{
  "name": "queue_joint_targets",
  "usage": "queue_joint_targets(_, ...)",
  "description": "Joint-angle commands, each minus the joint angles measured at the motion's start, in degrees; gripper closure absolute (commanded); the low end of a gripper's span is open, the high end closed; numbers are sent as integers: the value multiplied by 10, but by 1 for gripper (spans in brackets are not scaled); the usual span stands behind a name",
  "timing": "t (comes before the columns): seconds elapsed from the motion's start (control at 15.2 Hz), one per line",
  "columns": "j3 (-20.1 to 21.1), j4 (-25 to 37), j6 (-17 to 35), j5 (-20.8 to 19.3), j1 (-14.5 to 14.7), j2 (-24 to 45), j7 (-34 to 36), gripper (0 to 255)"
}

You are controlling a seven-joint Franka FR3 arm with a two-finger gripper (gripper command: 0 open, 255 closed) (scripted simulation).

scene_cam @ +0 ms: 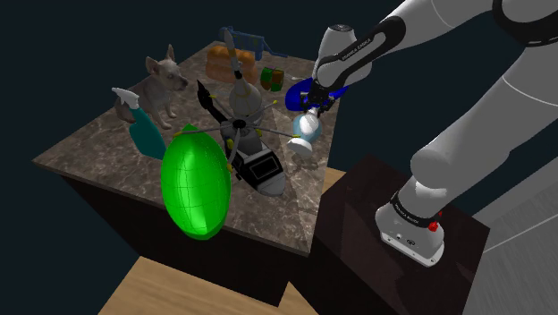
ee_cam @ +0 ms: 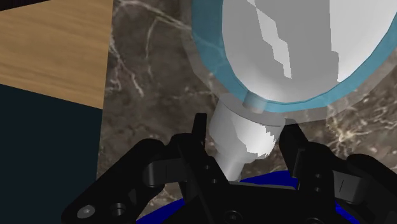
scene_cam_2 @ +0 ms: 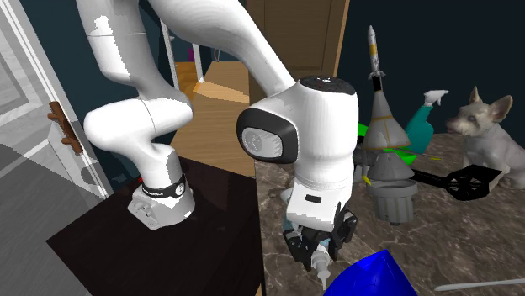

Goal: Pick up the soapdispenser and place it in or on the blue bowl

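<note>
Soap dispenser: white body with a pale blue band, at the desk edge nearest the stand. Claw is closed on its narrow white neck; in the wrist view both fingers press against that neck. Cannot tell whether the base touches the desk. Blue bowl sits just beside and behind the claw (its inside is hidden, contents not readable). Other containers: a teal spray bottle near the dog figure, and orange jars at the far edge, contents not discernible.
</note>
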Motion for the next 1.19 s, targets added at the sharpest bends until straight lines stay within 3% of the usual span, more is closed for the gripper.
queue_joint_targets(0.0,0,0,0,0,0,0,0,255)
queue_joint_targets(0.46,0,0,0,0,0,0,0,255)
queue_joint_targets(1.12,-3,27,-84,24,4,-59,-19,255)
